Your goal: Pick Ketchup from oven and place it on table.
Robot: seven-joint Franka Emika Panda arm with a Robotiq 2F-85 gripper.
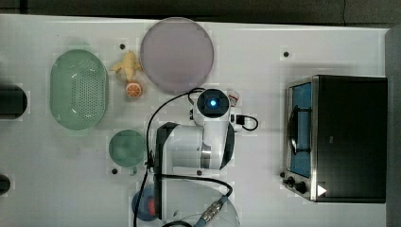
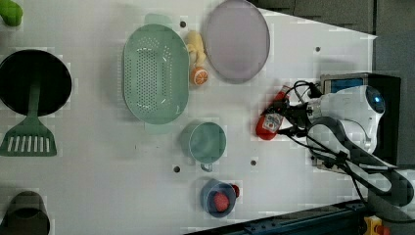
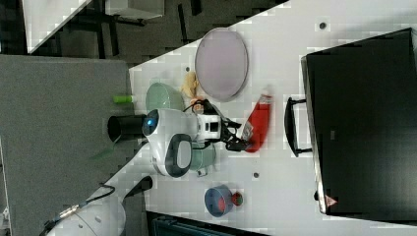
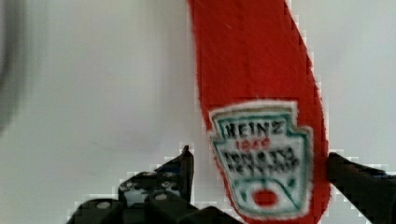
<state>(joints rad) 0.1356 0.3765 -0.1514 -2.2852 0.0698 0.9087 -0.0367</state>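
We see the ketchup (image 4: 261,116) lying on the white tabletop (image 1: 265,198) near the oven's (image 1: 352,137) door, between the gripper's (image 4: 259,163) wide-spread fingers. Light, soft fabric, likely not slippery; we'd grip across its labelled middle.

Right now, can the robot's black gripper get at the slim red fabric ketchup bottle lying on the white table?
Probably yes: the gripper straddles the ketchup bottle on the table, one finger clearly off it, nothing between.
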